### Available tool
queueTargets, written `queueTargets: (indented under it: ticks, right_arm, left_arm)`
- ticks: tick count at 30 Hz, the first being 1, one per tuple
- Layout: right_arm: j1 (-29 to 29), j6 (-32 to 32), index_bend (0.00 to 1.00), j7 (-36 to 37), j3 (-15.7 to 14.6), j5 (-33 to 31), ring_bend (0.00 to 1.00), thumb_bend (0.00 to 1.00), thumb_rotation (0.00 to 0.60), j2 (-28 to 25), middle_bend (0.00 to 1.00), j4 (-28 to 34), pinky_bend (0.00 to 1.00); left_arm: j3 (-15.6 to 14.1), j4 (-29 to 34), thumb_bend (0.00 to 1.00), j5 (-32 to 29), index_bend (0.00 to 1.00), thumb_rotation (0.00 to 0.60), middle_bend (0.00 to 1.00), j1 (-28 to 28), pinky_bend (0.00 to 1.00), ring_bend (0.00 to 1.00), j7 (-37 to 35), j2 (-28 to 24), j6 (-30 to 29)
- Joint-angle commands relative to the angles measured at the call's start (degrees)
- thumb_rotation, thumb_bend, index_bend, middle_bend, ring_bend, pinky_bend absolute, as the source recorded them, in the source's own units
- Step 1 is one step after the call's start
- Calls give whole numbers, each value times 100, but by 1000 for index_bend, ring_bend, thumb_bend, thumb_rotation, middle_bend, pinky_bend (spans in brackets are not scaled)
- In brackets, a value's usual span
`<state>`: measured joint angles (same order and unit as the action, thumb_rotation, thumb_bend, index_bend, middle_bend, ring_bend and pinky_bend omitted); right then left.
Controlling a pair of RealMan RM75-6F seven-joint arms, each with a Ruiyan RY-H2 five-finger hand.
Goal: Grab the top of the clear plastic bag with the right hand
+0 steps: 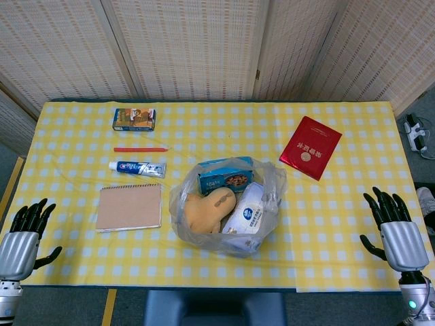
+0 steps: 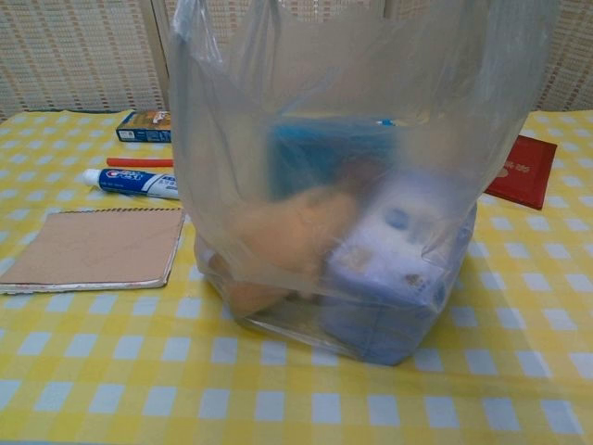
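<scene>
The clear plastic bag (image 1: 228, 207) stands open at the middle of the yellow checked table (image 1: 340, 224), near the front edge. Inside it are a blue box, a tan soft item and a white pack. In the chest view the bag (image 2: 343, 185) fills the centre and its top runs out of frame. My right hand (image 1: 397, 227) hovers at the table's front right corner, fingers spread, holding nothing, well right of the bag. My left hand (image 1: 24, 238) is at the front left corner, also spread and empty. Neither hand shows in the chest view.
A brown notebook (image 1: 129, 207) lies left of the bag, with a toothpaste tube (image 1: 137, 168), a red pen (image 1: 140, 149) and a small box (image 1: 134, 119) behind it. A red booklet (image 1: 310, 147) lies at the back right.
</scene>
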<state>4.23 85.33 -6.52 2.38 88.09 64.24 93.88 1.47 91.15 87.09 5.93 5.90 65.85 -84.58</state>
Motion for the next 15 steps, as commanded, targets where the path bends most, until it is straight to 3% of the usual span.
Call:
queueTargets:
  ticks: [1, 7, 15]
  right_arm:
    - [7, -6, 0, -102, 15, -22, 0, 300, 600, 35, 0, -24, 0]
    - [-4, 112, 0, 124, -68, 268, 0, 300, 600, 11, 0, -26, 0]
    - [281, 418, 0, 1610, -378, 1532, 0, 300, 600, 90, 0, -558, 0]
  left_arm:
    - [19, 5, 251, -53, 0, 600, 2, 3, 0, 0, -3, -14, 24]
    - [2, 111, 251, -38, 0, 600, 2, -3, 0, 0, 42, -44, 20]
    - [12, 173, 250, 57, 0, 600, 2, 15, 0, 1, -48, -84, -33]
